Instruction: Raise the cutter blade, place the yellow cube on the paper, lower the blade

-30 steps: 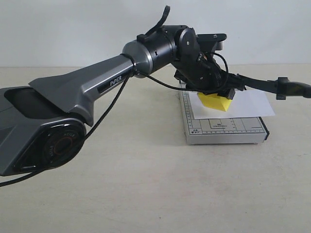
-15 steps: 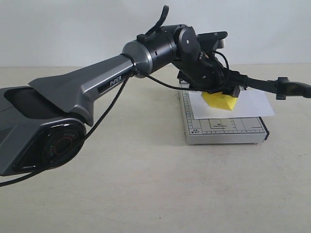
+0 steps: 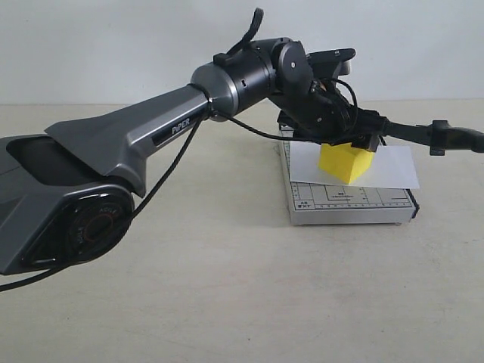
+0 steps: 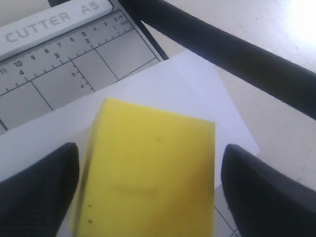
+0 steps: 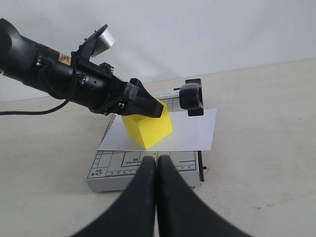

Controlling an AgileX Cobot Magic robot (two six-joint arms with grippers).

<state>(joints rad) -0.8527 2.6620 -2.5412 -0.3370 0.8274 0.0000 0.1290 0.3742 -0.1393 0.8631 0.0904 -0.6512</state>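
Observation:
The yellow cube (image 3: 346, 162) rests squarely on the paper (image 3: 393, 168), which lies across the grey cutter base (image 3: 352, 204). My left gripper (image 3: 349, 144) hovers just over the cube, open. In the left wrist view its fingers (image 4: 37, 192) flank the cube (image 4: 148, 168), and a sliver of paper (image 4: 163, 84) shows beside one of them. The cutter blade (image 3: 423, 134) is raised and juts out to the right. It crosses the left wrist view as a thick black bar (image 4: 237, 54). My right gripper (image 5: 157, 168) is shut on nothing, in front of the base (image 5: 143, 173).
The left arm's grey link (image 3: 136, 144) spans the left half of the exterior view. Beige tabletop (image 3: 249, 295) surrounds the cutter, with a white wall behind. The blade's rounded handle end (image 5: 191, 97) faces the right wrist camera.
The cube was tilted and pinched in the left jaws; it now sits flat on the paper, slightly lower, with the jaws parted. The paper has shifted slightly to the left.

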